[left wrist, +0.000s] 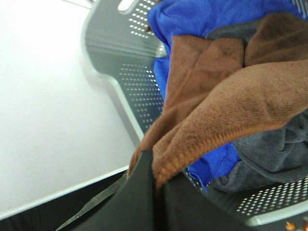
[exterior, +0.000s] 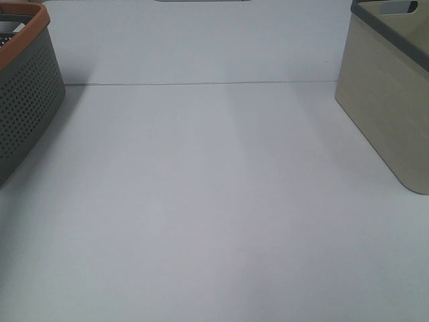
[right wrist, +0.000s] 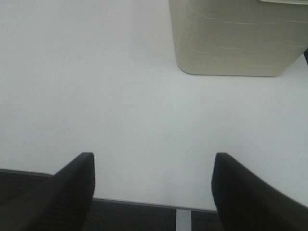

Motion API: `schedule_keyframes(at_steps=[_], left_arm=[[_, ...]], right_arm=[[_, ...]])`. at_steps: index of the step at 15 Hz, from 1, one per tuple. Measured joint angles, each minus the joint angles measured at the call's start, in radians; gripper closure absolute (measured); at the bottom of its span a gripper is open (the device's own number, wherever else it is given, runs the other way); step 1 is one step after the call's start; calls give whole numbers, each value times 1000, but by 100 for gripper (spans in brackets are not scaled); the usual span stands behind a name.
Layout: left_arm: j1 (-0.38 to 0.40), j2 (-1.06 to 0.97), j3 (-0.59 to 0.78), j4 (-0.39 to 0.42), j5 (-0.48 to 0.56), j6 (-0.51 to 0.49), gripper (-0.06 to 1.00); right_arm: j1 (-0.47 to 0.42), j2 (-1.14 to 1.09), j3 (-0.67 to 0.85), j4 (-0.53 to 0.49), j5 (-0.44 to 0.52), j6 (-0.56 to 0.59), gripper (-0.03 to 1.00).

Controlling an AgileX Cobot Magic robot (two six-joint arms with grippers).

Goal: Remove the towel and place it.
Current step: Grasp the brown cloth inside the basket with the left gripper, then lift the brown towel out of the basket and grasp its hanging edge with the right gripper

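Note:
The towel (left wrist: 231, 101) is a reddish-brown plush cloth lying crumpled in the grey perforated basket (left wrist: 130, 91), seen only in the left wrist view. My left gripper (left wrist: 157, 179) is shut on the towel's near edge, which is pinched between the two dark fingers. The basket's contents are hidden in the exterior high view, where only its grey wall with an orange rim (exterior: 23, 100) shows at the far left. My right gripper (right wrist: 154, 159) is open and empty, well above the table's front edge. Neither arm shows in the exterior high view.
A blue cloth (left wrist: 202, 19) and a dark grey cloth (left wrist: 274, 149) lie with the towel in the grey basket. A beige basket with a grey rim (exterior: 385, 100) stands at the right, ahead of the right gripper (right wrist: 231, 43). White table (exterior: 214, 201) lies between the baskets.

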Motion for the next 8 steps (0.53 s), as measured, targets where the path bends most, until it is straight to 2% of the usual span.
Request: schedule_keyframes(at_steps=[3,8], left_arm=[[0,-112,0,-34,15,-26,94],[0,-211,-6,-154,-12,-41,94]], right_arm=[[0,0,0,0,0,0,37],[0,0,0,0,0,0,37]])
